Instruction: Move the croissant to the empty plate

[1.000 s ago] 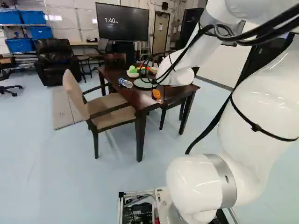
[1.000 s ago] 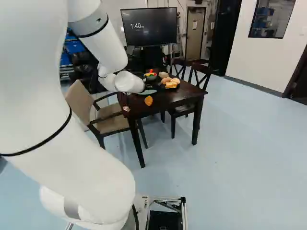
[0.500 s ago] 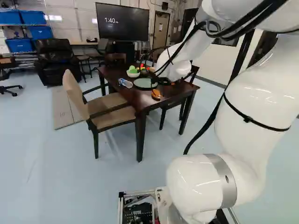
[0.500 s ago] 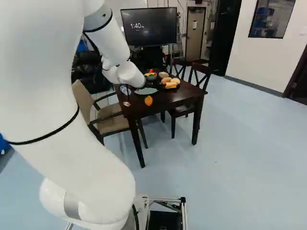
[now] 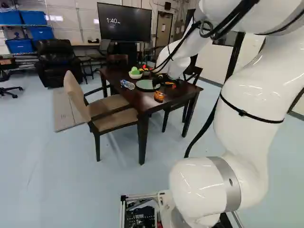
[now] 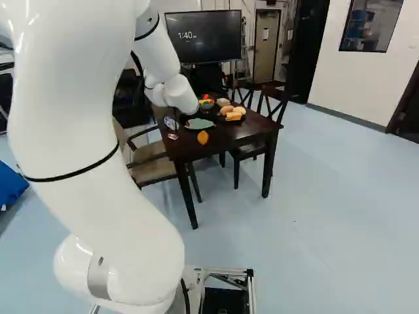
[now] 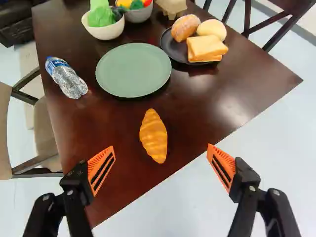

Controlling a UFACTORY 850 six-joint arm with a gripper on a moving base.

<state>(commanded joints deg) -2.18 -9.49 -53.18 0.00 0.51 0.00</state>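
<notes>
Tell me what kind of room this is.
Probably a robotics lab or workshop: a wheeled base frame under the arm, shelving with blue storage bins, and a large wall-side screen beyond the dining table.

The wrist view cuts off the table (image 7: 113, 123) and armchair (image 7: 46, 131).

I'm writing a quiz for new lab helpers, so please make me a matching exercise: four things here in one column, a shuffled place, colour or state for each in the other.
Things
1. croissant
2. green plate
3. black plate
4. gripper

Places, colours, states
A. holds bread
B. open, gripping nothing
C. golden orange, on the tabletop
D. empty

Pairs: 1-C, 2-D, 3-A, 4-B
</notes>
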